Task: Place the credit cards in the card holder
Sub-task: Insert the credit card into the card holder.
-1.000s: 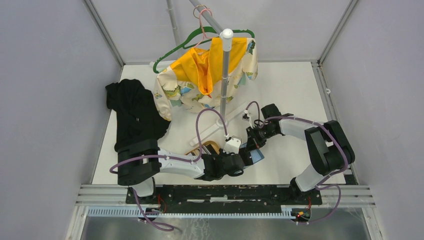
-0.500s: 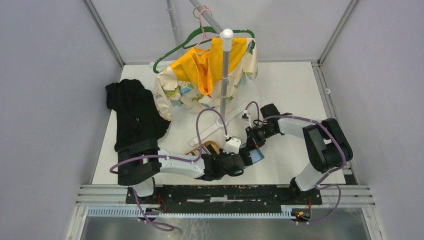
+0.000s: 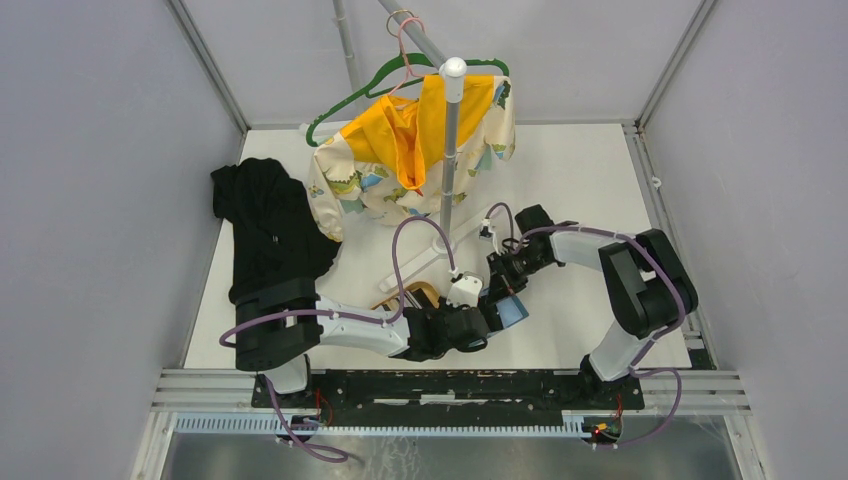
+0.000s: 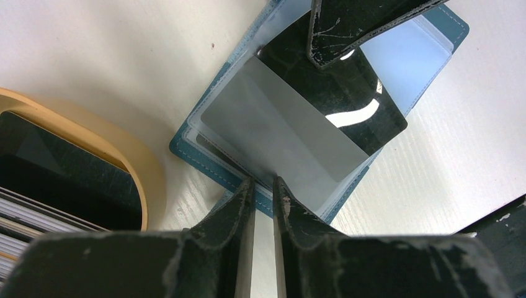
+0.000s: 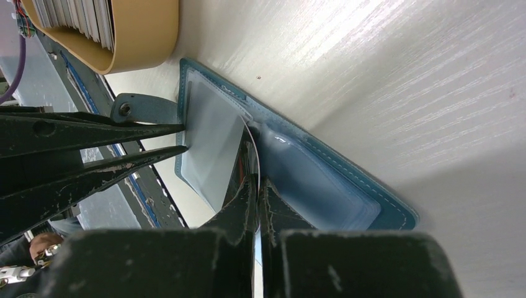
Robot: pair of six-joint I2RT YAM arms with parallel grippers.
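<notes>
On a white table (image 3: 590,180) inside grey walls, our left gripper (image 4: 263,192) rested on the near edge of the open card holder (image 4: 406,65), which lay flat just beside a wooden tray (image 4: 133,167). Our right gripper (image 5: 257,186) was clamped on a black card (image 4: 347,93), partly under the holder's clear sleeve. More credit cards (image 5: 74,18) stood in the tray. Beyond, we saw a black cloth (image 3: 270,230) and a hanging yellow garment (image 3: 410,140).
</notes>
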